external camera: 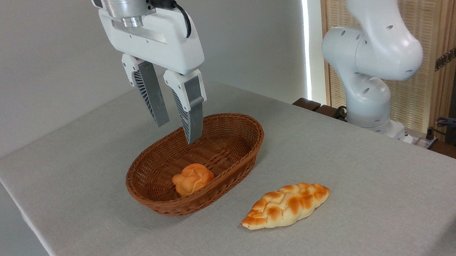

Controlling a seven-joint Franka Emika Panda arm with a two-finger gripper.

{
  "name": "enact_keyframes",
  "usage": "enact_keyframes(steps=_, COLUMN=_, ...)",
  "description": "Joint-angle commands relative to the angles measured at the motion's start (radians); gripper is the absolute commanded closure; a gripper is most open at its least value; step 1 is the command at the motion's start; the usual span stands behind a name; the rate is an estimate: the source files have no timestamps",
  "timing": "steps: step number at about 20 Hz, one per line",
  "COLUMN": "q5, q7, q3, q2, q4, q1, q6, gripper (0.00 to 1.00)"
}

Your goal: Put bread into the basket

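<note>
Fingers [193, 114] parted, nothing between them; the gripper [176, 126] hangs released in the upper-centre of the frame, tips pointing down over the far half of the basket [250, 146]. I read a clear gap between tips and wicker, though how high exactly I cannot tell from this one view.

Key relation for my next move: the bread [286, 204] lies down and to the right of the fingers in the frame, on the grey table [385, 196], just beside the basket's near-right flank but not touching it. Its long axis runs from lower left to upper right, pointed ends at each extreme, roughly parallel to the basket's own long axis. The jaws look to open roughly across that line, so I judge little or no wrist turn will be needed to close across the loaf's narrow width rather than along its length.

Basket contents: one small round knotted bun [192, 178], sitting at the near end against the inner wall. Far half of the basket floor is bare, which is where I would aim the drop.

Arm base [367, 56] stands at upper right, well apart from both items.

Task status, my judgement: loaf not yet grasped, approach still to be made. Risk: soft-looking crust may slip or squash if pinched near a tapered end; mid-body grip seems safer.
</note>
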Motion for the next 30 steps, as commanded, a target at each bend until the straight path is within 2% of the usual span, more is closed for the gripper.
enact_keyframes(steps=1, q5=-0.006, q7=0.011, q3=0.009, q2=0.003, q4=0.016, q1=-0.004, q6=-0.024, gripper=0.00)
enact_keyframes(steps=20, q5=0.005, q7=0.028, q3=0.005, q2=-0.030, q4=-0.045, q1=-0.005, q6=-0.025, gripper=0.00)
enact_keyframes(steps=22, q5=0.005, q7=0.046, q3=0.001, q2=-0.067, q4=-0.096, q1=-0.005, q6=-0.016, gripper=0.00)
enact_keyframes(steps=24, q5=0.010, q7=0.109, q3=0.003, q2=-0.130, q4=-0.203, q1=-0.004, q6=0.031, gripper=0.00)
enact_keyframes(steps=26, q5=0.011, q7=0.169, q3=0.023, q2=-0.190, q4=-0.298, q1=-0.002, q6=0.076, gripper=0.00)
enact_keyframes(steps=30, q5=0.039, q7=0.258, q3=0.092, q2=-0.254, q4=-0.441, q1=-0.002, q6=0.093, gripper=0.00)
